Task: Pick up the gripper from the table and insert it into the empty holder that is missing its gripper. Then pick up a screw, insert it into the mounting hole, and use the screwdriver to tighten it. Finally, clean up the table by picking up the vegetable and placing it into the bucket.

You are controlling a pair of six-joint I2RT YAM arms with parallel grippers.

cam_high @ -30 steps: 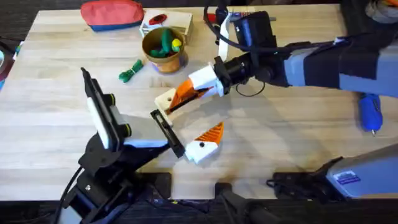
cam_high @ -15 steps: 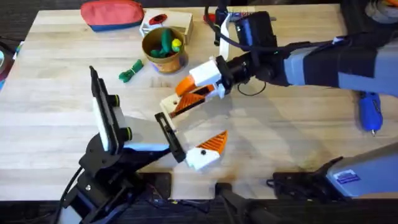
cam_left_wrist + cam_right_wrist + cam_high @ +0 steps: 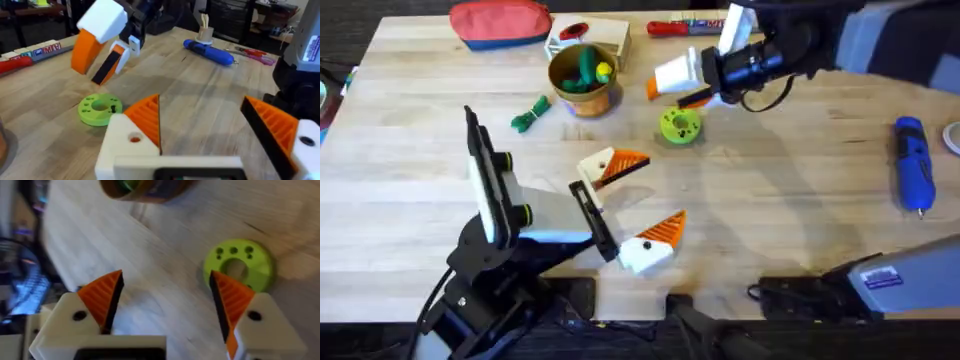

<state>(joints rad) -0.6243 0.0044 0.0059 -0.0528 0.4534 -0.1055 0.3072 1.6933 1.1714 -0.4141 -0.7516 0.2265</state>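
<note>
My left gripper (image 3: 630,205) stands open near the table's middle. Its far finger is the white holder (image 3: 595,163), with the orange gripper pad (image 3: 628,163) seated in it; the left wrist view shows its mounting hole (image 3: 134,138) with orange inside. My right gripper (image 3: 668,93) hangs open and empty behind the lime-green disc (image 3: 680,126), apart from the holder. The blue screwdriver (image 3: 912,175) lies at the right. The dark green vegetable (image 3: 530,115) lies left of the tan bucket (image 3: 582,92). The screw stands in the disc.
A red pouch (image 3: 500,22), a pale wooden box (image 3: 605,35) and a red-handled screwdriver (image 3: 670,27) line the far edge. The bucket holds green and yellow toys. Bare tabletop stretches between the disc and the blue screwdriver.
My right gripper has drawn back from the holder, up and to the right, leaving the orange pad in it. The green disc has come into sight. The left arm has barely moved.
</note>
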